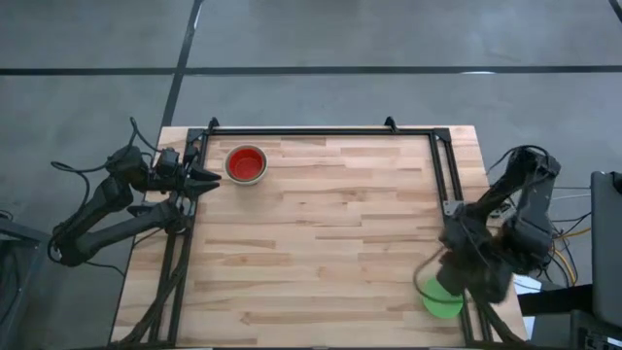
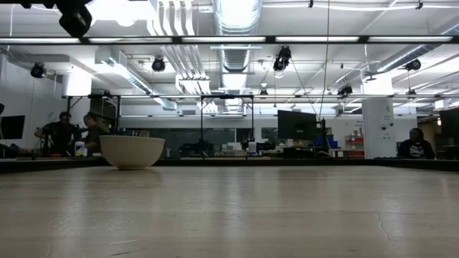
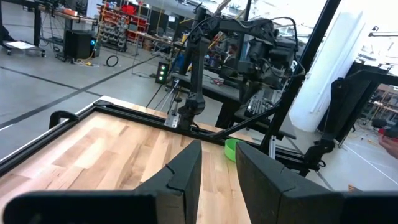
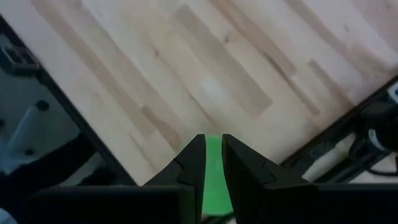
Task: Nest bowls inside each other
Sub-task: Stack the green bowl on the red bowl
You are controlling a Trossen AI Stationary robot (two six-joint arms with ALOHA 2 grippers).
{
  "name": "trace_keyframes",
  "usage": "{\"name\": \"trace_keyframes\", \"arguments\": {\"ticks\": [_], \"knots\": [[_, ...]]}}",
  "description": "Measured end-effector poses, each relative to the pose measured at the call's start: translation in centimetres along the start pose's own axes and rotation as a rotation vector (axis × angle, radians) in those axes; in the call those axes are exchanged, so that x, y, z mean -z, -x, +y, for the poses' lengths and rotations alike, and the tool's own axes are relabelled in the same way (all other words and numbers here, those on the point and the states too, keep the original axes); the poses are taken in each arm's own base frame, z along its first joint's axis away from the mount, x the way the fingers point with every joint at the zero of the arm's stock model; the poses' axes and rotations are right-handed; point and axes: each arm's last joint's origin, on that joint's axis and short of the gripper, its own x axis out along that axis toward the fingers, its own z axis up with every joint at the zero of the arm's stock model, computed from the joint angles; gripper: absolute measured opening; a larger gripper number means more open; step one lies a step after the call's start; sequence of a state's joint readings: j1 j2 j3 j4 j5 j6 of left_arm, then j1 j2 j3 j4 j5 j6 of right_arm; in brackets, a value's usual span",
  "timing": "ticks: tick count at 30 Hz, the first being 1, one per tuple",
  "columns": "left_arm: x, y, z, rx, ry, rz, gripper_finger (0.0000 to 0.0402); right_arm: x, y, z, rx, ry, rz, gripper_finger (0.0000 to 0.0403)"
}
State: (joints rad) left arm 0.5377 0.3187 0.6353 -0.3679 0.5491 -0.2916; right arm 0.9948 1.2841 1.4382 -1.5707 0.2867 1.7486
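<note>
One red bowl (image 1: 246, 164), one off-white bowl, one green bowl (image 1: 442, 297), two arms.

Wooden table (image 1: 330, 224) (black frame (image 1: 321, 132) along edges); people (image 2: 72, 132) seated beyond.

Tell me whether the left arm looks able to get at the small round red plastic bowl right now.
Probably yes. The left gripper waits at the table's left edge, fingers apart and empty, with the small round red plastic bowl close beside it, inside a larger off-white bowl.
</note>
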Motion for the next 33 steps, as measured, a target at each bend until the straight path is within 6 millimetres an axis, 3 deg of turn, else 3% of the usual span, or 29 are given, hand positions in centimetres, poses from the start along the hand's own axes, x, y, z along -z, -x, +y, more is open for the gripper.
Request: {"name": "trace_keyframes", "arguments": {"ticks": [6,11,22,33], "knots": [[0.0,0.0,0.0,0.0,0.0,0.0,0.0103,2.9,0.1,0.2,-0.044,-0.001,-0.028,0.0052],[0.0,0.0,0.0,0.0,0.0,0.0,0.0103,4.5,-1.0,1.0,0.003,-0.062,-0.012,0.0052],[0.0,0.0,0.0,0.0,0.0,0.0,0.0103,6.0,-3.0,3.1,0.032,-0.23,0.013,0.0052],[0.0,0.0,0.0,0.0,0.0,0.0,0.0103,7.8,-6.2,4.5,0.121,-0.252,0.041,0.0052]]}}
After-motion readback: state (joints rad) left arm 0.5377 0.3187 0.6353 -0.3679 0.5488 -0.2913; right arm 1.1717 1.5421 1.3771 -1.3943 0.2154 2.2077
